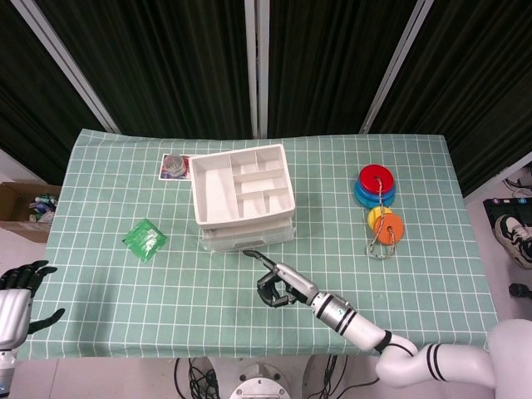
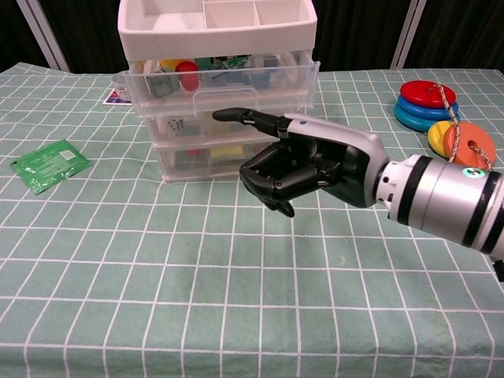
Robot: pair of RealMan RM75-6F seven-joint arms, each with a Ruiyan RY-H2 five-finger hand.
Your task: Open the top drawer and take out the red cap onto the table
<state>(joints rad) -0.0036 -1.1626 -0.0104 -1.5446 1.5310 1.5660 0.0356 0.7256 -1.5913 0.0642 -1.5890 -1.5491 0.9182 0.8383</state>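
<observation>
The white drawer unit (image 2: 216, 31) stands at the table's middle, with a divided tray on top (image 1: 218, 184). Its clear top drawer (image 2: 236, 83) is pulled out a little (image 1: 249, 236). Inside at the left, among other small items, sits the red cap (image 2: 187, 73), which the head view does not show. My right hand (image 2: 307, 165) hovers just in front of the drawers, one finger stretched toward them and the others curled, holding nothing (image 1: 278, 287). My left hand (image 1: 21, 291) stays off the table's near left corner with its fingers apart.
A green packet (image 2: 49, 164) lies on the left of the cloth. Stacked red and blue rings (image 2: 429, 101) and orange and yellow rings on a chain (image 2: 465, 138) lie at the right. A small tin on a card (image 1: 174, 165) sits behind the drawers.
</observation>
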